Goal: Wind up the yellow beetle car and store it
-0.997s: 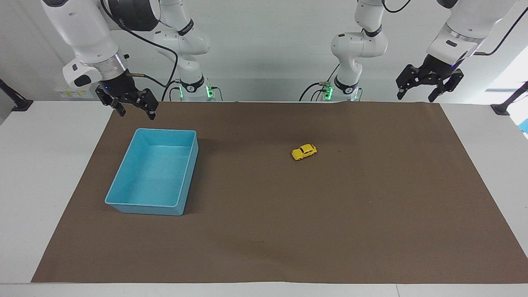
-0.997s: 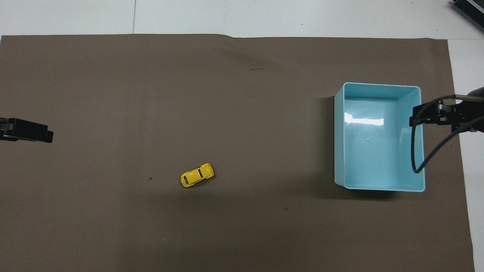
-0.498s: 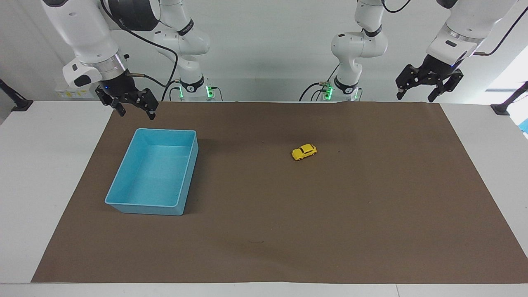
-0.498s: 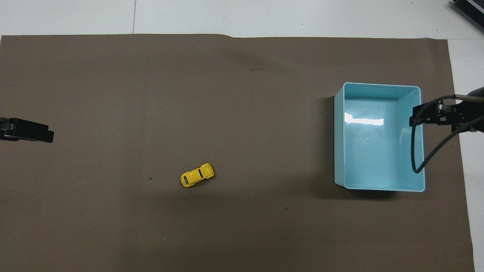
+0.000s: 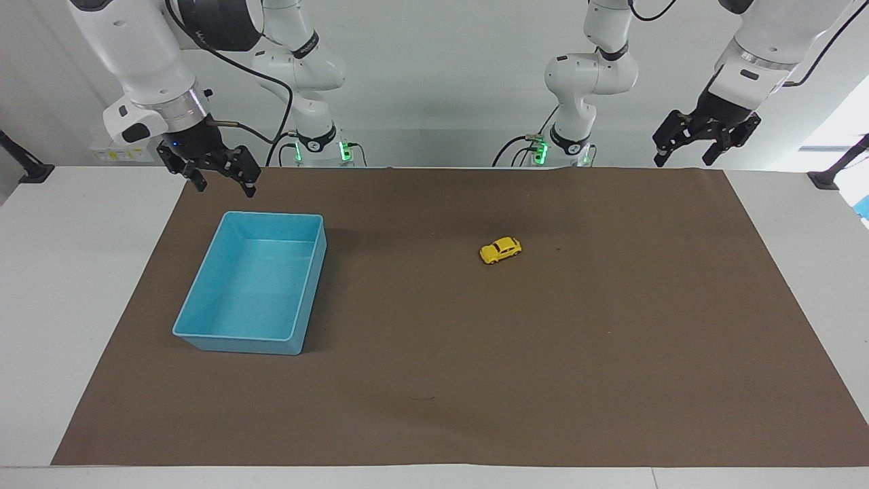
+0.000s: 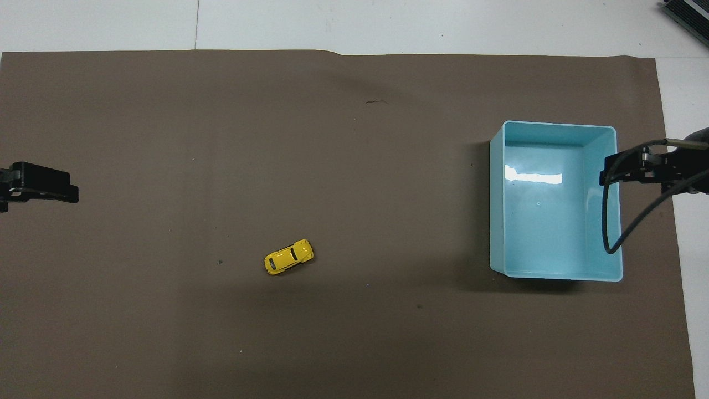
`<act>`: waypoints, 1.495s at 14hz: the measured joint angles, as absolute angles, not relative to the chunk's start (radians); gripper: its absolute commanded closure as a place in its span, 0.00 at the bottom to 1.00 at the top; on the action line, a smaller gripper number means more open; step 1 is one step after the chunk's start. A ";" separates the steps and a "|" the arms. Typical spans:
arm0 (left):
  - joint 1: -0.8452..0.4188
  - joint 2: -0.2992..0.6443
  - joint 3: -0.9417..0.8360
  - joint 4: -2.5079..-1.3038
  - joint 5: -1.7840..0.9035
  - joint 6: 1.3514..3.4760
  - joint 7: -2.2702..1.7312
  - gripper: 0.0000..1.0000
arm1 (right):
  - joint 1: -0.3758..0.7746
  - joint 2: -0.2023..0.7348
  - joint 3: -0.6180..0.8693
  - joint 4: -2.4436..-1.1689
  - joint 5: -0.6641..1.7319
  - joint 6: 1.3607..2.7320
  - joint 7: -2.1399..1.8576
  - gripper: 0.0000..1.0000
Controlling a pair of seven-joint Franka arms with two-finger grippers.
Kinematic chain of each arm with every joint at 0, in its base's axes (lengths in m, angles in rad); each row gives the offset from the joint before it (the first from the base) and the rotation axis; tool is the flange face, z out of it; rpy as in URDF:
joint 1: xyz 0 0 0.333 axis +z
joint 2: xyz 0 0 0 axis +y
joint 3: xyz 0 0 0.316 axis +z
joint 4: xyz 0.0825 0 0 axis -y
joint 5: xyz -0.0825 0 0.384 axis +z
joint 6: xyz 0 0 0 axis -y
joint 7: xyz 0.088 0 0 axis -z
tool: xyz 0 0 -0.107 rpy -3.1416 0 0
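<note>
Our left end effector hangs in the air over the brown mat, about midway between its front and back edges, at the left arm's end of the counter. Its two fingers are spread wide and hold nothing. Our right end effector hangs high above the blue bin, also spread wide and empty.

The yellow beetle car sits on its wheels on the mat, toward the left arm's half, well apart from the bin and from both end effectors. It lies slantwise to the mat's edges.

We judge the step in hand to be the reach for the car, most likely with the left arm, which is closer. To do it well, we turn the wrist so the fingers line up across the car's narrow body, one on each flank, and come straight down so a fingertip does not nudge it and set it rolling. We close gently and low on the body, leaving the wheels free to drag backward on the mat for winding.

Counted: two end effectors, one yellow car, one blue bin, one brown mat.
</note>
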State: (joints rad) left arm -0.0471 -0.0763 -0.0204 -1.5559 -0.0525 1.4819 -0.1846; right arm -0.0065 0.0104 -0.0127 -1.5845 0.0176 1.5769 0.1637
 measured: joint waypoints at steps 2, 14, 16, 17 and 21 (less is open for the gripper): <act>-0.047 -0.076 -0.022 -1.556 -0.053 1.473 -0.267 0.00 | -0.006 0.010 -0.013 -1.585 0.018 1.577 0.164 0.00; -0.047 -0.079 -0.025 -1.555 -0.071 1.456 -0.847 0.00 | -0.006 0.010 -0.013 -1.585 0.018 1.577 0.164 0.00; -0.047 -0.079 -0.024 -1.556 -0.089 1.460 -0.969 0.00 | -0.006 0.010 -0.013 -1.585 0.018 1.577 0.164 0.00; -0.047 -0.080 -0.023 -1.558 -0.093 1.460 -1.024 0.00 | -0.006 0.010 -0.013 -1.585 0.018 1.577 0.164 0.00; -0.052 -0.103 -0.035 -1.619 -0.102 1.460 -1.281 0.00 | -0.006 0.010 -0.013 -1.585 0.018 1.577 0.164 0.00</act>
